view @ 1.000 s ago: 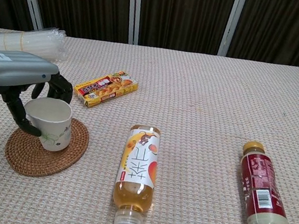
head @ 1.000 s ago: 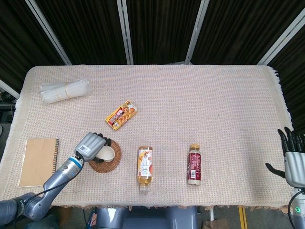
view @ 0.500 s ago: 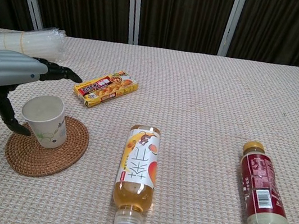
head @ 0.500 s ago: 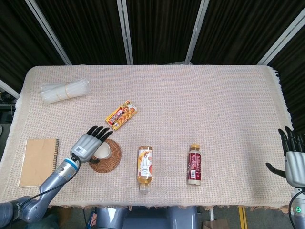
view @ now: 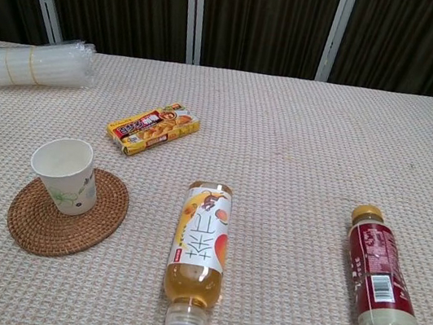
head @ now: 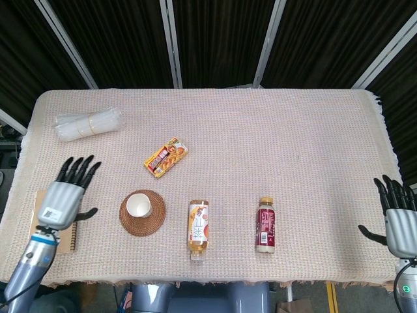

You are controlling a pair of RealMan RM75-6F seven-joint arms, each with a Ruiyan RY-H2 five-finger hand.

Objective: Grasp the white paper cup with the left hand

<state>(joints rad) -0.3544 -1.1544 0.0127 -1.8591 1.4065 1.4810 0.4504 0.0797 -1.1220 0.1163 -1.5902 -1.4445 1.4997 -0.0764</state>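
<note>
The white paper cup (head: 140, 206) (view: 64, 175) stands upright on a round woven coaster (head: 154, 220) (view: 62, 225) near the table's front left. My left hand (head: 63, 193) is open with fingers spread, well to the left of the cup above a brown notebook (head: 68, 238), and shows only in the head view. Off the table's right edge, my right hand (head: 396, 218) is open and holds nothing.
An orange juice bottle (head: 199, 228) (view: 200, 252) and a red bottle (head: 265, 225) (view: 378, 277) lie on their sides near the front. A yellow snack box (head: 167, 156) (view: 153, 128) lies behind the cup. A clear plastic bundle (head: 88, 123) (view: 29, 64) sits at the back left.
My left hand let go of the cup, opened, and drew away to the left over the notebook. The cup stays upright on the coaster.
</note>
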